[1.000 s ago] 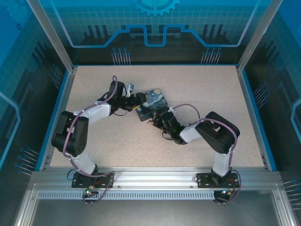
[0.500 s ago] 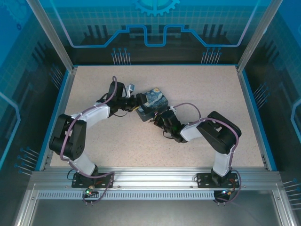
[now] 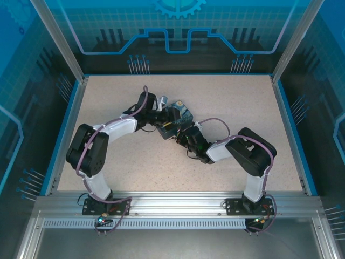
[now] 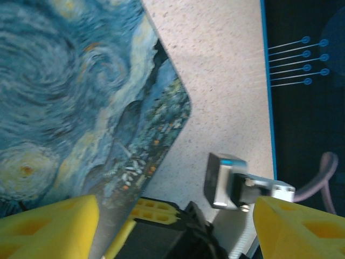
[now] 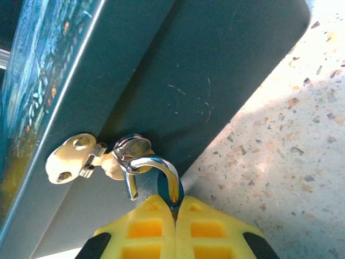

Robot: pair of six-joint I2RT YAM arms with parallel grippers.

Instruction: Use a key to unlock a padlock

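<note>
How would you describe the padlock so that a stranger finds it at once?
Find the tin box painted with a swirling night sky, in the middle of the table. A brass latch sits on its dark side, and the padlock hangs there. Only it has a curved hoop, its blue body pinched by the right claw.

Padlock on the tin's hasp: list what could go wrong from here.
1. The right gripper pinches only a sliver of the padlock; it might slip out.
2. The shackle hooks the hasp of the tin; pulling could drag or topple it, as the left gripper is open, not clamping it.
</note>
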